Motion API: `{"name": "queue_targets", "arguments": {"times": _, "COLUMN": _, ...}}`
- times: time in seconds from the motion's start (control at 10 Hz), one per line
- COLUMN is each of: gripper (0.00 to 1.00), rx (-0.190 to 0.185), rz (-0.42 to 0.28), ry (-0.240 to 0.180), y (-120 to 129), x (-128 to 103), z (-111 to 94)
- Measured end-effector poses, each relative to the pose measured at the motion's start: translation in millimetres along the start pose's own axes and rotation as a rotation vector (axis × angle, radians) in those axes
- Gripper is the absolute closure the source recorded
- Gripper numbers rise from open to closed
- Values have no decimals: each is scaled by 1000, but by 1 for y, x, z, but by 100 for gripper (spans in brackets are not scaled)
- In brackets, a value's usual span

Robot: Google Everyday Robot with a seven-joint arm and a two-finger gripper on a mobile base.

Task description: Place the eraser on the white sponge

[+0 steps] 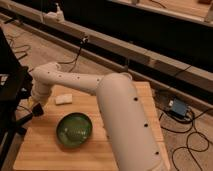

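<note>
The white sponge lies flat on the wooden table, at its far left part. My gripper hangs at the table's left edge, to the left of the sponge and a little nearer than it, apart from it. The gripper's tip is dark, and I cannot tell whether the black eraser is in it. No eraser shows on the table. My white arm reaches across the table from the near right.
A green bowl sits on the table just near and right of the gripper. A black stand is by the table's left edge. Cables and a blue box lie on the floor to the right.
</note>
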Motion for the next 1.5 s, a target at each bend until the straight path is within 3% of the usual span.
{"name": "queue_targets", "arguments": {"times": 0.3, "gripper": 100, "rx": 34, "rz": 114, "ry": -65, "y": -60, "x": -4, "z": -25}}
{"name": "queue_targets", "arguments": {"times": 0.8, "gripper": 100, "rx": 34, "rz": 116, "ry": -64, "y": -59, "x": -4, "z": -24}}
{"name": "queue_targets", "arguments": {"times": 1.2, "gripper": 100, "rx": 120, "rz": 245, "ry": -72, "y": -142, "x": -13, "z": -12}}
{"name": "queue_targets", "arguments": {"times": 1.3, "gripper": 92, "rx": 132, "rz": 283, "ry": -68, "y": -161, "x": -15, "z": -3}}
{"name": "queue_targets", "arguments": {"times": 1.5, "gripper": 73, "rx": 134, "rz": 318, "ry": -59, "y": -177, "x": -16, "z": 7}}
